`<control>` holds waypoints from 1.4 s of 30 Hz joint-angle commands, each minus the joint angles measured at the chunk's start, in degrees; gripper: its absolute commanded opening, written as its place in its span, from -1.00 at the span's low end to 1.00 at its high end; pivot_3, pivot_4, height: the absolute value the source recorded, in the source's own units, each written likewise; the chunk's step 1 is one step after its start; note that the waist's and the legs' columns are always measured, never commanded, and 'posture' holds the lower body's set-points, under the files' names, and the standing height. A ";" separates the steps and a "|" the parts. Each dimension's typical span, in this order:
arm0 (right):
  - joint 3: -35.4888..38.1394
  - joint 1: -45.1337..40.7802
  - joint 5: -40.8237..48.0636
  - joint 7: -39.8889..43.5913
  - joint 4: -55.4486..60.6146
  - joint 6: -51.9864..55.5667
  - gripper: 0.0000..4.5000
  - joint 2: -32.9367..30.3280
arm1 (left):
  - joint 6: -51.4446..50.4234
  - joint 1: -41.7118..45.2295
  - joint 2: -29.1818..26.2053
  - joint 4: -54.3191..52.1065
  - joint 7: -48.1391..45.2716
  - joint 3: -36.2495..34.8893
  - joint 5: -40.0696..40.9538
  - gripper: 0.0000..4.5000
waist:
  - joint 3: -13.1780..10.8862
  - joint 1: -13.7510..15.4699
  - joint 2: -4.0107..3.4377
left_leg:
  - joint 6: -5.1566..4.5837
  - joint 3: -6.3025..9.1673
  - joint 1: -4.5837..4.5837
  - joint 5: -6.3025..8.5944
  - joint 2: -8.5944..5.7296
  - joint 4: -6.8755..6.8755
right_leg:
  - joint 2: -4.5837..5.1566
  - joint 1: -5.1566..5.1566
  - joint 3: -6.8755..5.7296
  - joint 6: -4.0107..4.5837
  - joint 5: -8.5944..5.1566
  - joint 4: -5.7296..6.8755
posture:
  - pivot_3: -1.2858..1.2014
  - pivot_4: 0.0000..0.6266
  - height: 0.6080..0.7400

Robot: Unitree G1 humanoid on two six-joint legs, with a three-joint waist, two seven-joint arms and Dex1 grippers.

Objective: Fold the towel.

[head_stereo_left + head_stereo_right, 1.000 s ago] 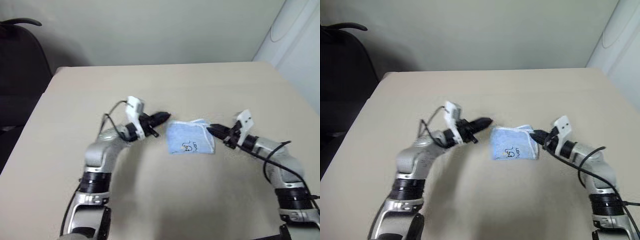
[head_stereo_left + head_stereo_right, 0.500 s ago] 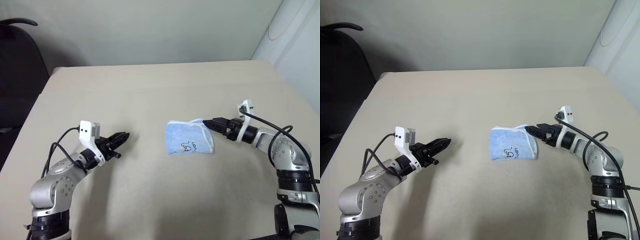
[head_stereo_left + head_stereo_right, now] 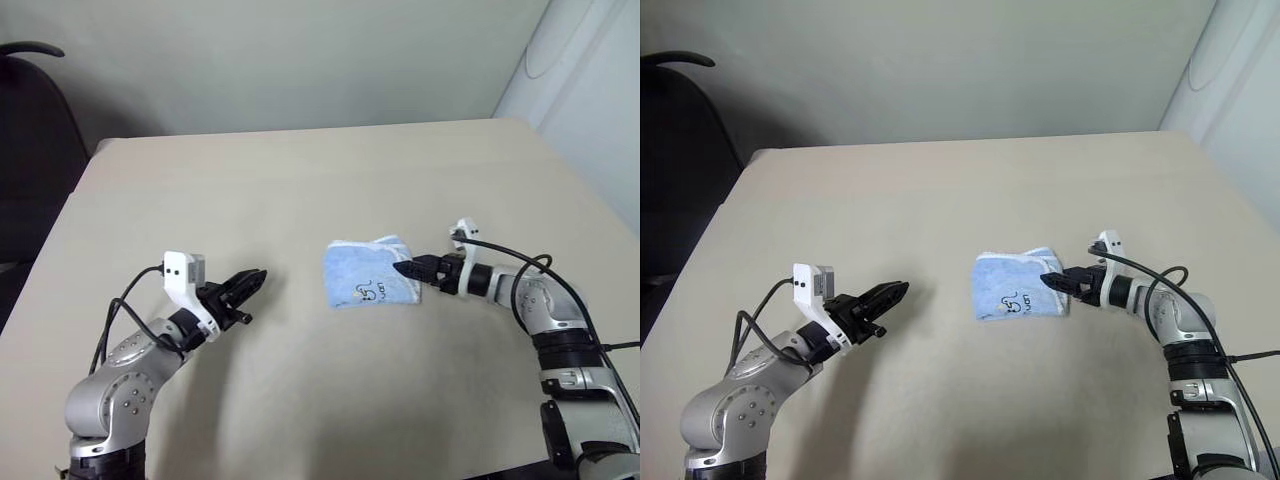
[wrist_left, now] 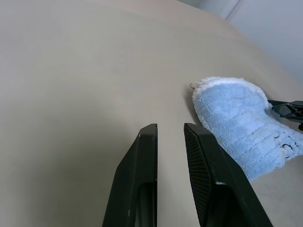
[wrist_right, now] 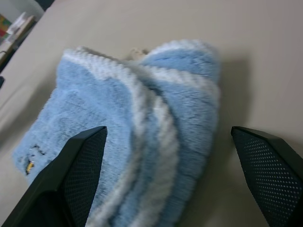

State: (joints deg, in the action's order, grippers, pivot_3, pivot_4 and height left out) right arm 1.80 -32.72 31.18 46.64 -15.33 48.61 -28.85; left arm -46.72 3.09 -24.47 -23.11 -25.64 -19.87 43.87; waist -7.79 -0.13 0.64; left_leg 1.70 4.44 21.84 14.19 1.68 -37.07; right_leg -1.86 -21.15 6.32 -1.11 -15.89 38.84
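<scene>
Right tool (image 3: pixel 402 268), black and two-fingered, now sits at the right edge of the small light blue terry towel (image 3: pixel 368 273), its fingers spread wide; a second ago they were pinched at that edge. Left tool (image 3: pixel 252 281) has drawn well back from the towel, where it had been just beside its left edge, and hovers over bare beige bench (image 3: pixel 300 180), fingers a narrow gap apart and holding nothing. That towel lies folded near the bench's middle, white stitched edging along its top and a dark printed motif (image 3: pixel 366 294) near its front edge. A dark chair (image 3: pixel 25 120) stands past the bench's far left corner.

Seen from the left wrist, the two black fingers (image 4: pixel 137 179) stand nearly parallel with a slim gap, the towel (image 4: pixel 241 125) ahead and the right tool's tip (image 4: pixel 286 109) at its far side.

Seen from the right wrist, the fingers (image 5: pixel 71 184) stand far apart on either side of the layered towel (image 5: pixel 137 132), nothing between it and them.
</scene>
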 commanded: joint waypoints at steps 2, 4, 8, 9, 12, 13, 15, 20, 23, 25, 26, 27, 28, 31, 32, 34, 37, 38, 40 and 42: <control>-2.14 -1.24 -0.05 0.72 3.82 0.56 0.97 2.22 | 0.40 0.84 -0.10 -1.41 0.31 0.72 1.21 -0.56 | 0.00 -0.07 0.00 | 0.00 0.00 0.00 0.00 0.00 0.00 | 0.00 -0.02 0.00 0.01 0.00 0.00 | 0.03 -0.52 1.00; -2.82 -1.71 -0.56 0.04 4.30 0.52 0.97 3.12 | 0.47 1.33 0.01 -1.13 0.46 1.12 1.18 -0.56 | 0.00 -0.09 0.00 | 0.00 0.01 0.00 0.00 0.00 0.00 | 0.00 -0.05 0.01 0.02 0.01 0.00 | 0.03 -0.52 1.00; -2.61 -1.64 -2.20 -1.44 3.95 -0.60 0.72 3.75 | 0.67 1.79 0.24 -0.93 0.66 1.80 1.02 -0.56 | 0.00 -0.08 0.00 | 0.00 0.01 0.01 0.00 0.00 0.00 | 0.00 -0.07 0.02 0.03 0.02 -0.01 | 0.03 -0.52 1.00; -2.21 -1.43 -2.34 -1.52 3.92 -0.79 0.58 3.69 | 0.73 1.78 0.23 -0.92 0.70 1.87 1.05 -0.56 | 0.00 -0.08 0.00 | -0.01 0.01 0.02 0.01 0.00 0.00 | 0.01 -0.06 0.02 0.03 0.02 -0.01 | 0.03 -0.52 1.00; 0.35 -0.51 -1.00 -1.84 5.54 0.12 0.13 2.97 | 0.94 1.58 0.51 -0.98 1.01 2.06 1.00 -0.56 | 0.00 -0.08 0.00 | 0.00 0.01 0.02 0.01 0.00 0.00 | 0.01 -0.08 0.03 0.04 0.02 -0.01 | 0.03 -0.52 1.00; 1.26 -0.28 -0.46 -2.09 6.12 0.54 -0.01 2.81 | 1.01 1.46 0.60 -1.04 1.06 2.13 0.96 -0.56 | 0.00 -0.08 0.00 | 0.00 0.01 0.02 0.00 0.00 0.01 | 0.01 -0.08 0.02 0.04 0.02 0.00 | 0.03 -0.52 1.00; 2.99 0.13 0.38 -2.49 7.01 1.14 -0.32 2.58 | 1.04 1.30 0.75 -1.16 1.16 2.21 0.93 -0.56 | 0.00 -0.06 0.00 | 0.01 0.01 0.03 0.00 0.00 0.01 | 0.01 -0.09 0.02 0.04 0.02 -0.01 | 0.03 -0.52 1.00; 9.33 2.10 4.26 -4.28 11.69 3.94 -0.99 1.65 | 1.04 1.18 0.99 -1.21 1.39 2.31 0.96 -0.56 | 0.00 -0.03 0.00 | 0.38 0.00 0.03 -0.22 -0.01 0.01 | 0.00 -0.08 0.03 0.04 0.02 -0.01 | 0.03 -0.52 1.00; 14.96 2.74 7.11 -7.13 13.29 5.57 -0.99 1.43 | 1.09 1.68 0.99 -0.72 1.40 2.58 0.76 -0.56 | -0.01 0.01 0.01 | 0.49 0.00 0.03 -0.28 -0.01 0.01 | 0.00 -0.07 0.04 0.04 0.02 -0.01 | 0.03 -0.52 1.00; 19.77 2.76 8.90 -9.89 12.84 6.54 -0.99 0.85 | 1.08 2.10 0.95 -0.42 1.42 2.62 0.73 -0.56 | -0.01 0.10 0.01 | 0.48 0.00 0.04 -0.28 -0.02 0.00 | 0.00 -0.07 0.06 0.03 0.01 -0.02 | 0.03 -0.52 1.00; 22.62 2.56 9.54 -11.29 11.80 6.61 -0.99 0.03 | 1.11 2.28 0.92 -0.29 1.40 2.66 0.70 -0.56 | -0.01 0.17 0.01 | 0.47 0.00 0.04 -0.27 -0.02 0.00 | 0.00 -0.07 0.07 0.03 0.01 -0.02 | 0.03 -0.52 1.00; 25.94 2.19 9.96 -12.91 10.21 6.31 -0.99 -1.31 | 1.17 2.43 0.88 -0.09 1.32 2.72 0.63 -0.56 | -0.01 0.22 0.02 | 0.45 0.00 0.04 -0.26 -0.02 0.00 | 0.01 -0.07 0.07 0.03 0.01 -0.02 | 0.03 -0.52 1.00; 28.13 1.94 10.27 -14.08 9.20 6.11 -0.99 -2.21 | 1.22 2.52 0.84 0.07 1.23 2.74 0.57 -0.56 | -0.02 0.40 0.02 | 0.44 0.00 0.04 -0.25 -0.02 0.00 | 0.01 -0.06 0.07 0.02 0.01 -0.02 | 0.03 -0.52 1.00; 37.25 -0.57 9.48 -20.10 0.52 2.45 -0.99 -7.73 | 1.34 3.31 0.67 0.99 0.90 3.00 0.25 -0.56 | -0.02 0.60 0.02 | 0.28 0.00 0.05 -0.16 -0.04 0.01 | 0.02 -0.05 0.10 -0.01 -0.01 -0.03 | 0.03 -0.52 1.00; 40.02 -1.68 9.10 -22.51 -3.49 1.07 -0.99 -9.71 | 1.36 3.71 0.67 1.35 0.84 3.17 0.11 -0.56 | -0.02 0.63 0.01 | 0.15 0.00 0.05 -0.09 -0.04 0.02 | 0.02 -0.06 0.12 -0.01 -0.01 -0.03 | 0.03 -0.52 1.00; 42.82 -3.25 8.81 -25.22 -9.71 -0.60 -0.99 -12.36 | 1.45 4.43 0.63 2.01 0.65 3.52 -0.19 -0.56 | -0.03 0.74 0.00 | -0.06 0.00 0.05 0.04 -0.03 0.03 | 0.03 -0.08 0.14 -0.02 -0.01 -0.01 | 0.03 -0.52 1.00; 44.81 -5.72 5.36 -33.10 -23.08 -5.81 -0.99 -15.86 | 1.55 6.17 0.95 3.24 0.36 4.69 -0.63 -0.56 | -0.03 0.66 0.01 | -0.09 0.02 0.00 0.05 -0.01 0.10 | 0.00 -0.08 0.14 0.00 -0.01 0.01 | 0.03 -0.52 1.00; 45.45 -6.78 4.53 -36.24 -28.25 -7.56 -0.99 -16.57 | 1.70 6.77 1.06 3.76 0.25 5.20 -0.88 -0.56 | -0.03 0.53 0.01 | -0.09 0.02 0.00 0.05 0.00 0.11 | -0.01 -0.08 0.14 0.00 -0.01 0.01 | 0.03 -0.52 1.00; 43.67 -7.78 1.86 -38.94 -35.13 -11.09 -0.99 -17.08 | 2.25 7.79 1.27 4.96 0.16 6.14 -1.55 -0.56 | -0.03 0.34 0.01 | -0.14 0.02 -0.06 0.08 0.00 0.10 | 0.00 -0.08 0.23 0.01 0.02 0.05 | 0.03 -0.52 1.00; 41.97 -8.69 0.32 -38.59 -39.53 -13.83 -0.99 -17.10 | 2.49 8.53 1.39 5.44 0.34 6.67 -1.83 -0.56 | -0.03 0.12 -0.07 | -0.17 0.02 -0.07 0.10 0.00 0.10 | 0.00 -0.11 0.24 0.02 0.03 0.08 | 0.03 -0.52 1.00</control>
State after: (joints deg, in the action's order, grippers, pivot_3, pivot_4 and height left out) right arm 44.68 -39.59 32.86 8.77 -53.17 37.59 -45.15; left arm -45.76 10.82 -23.28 -17.10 -24.96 -13.42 42.49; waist -7.82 0.00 0.57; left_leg 1.51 4.44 21.79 14.31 1.67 -36.96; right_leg -1.86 -21.31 6.58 -1.09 -15.86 38.93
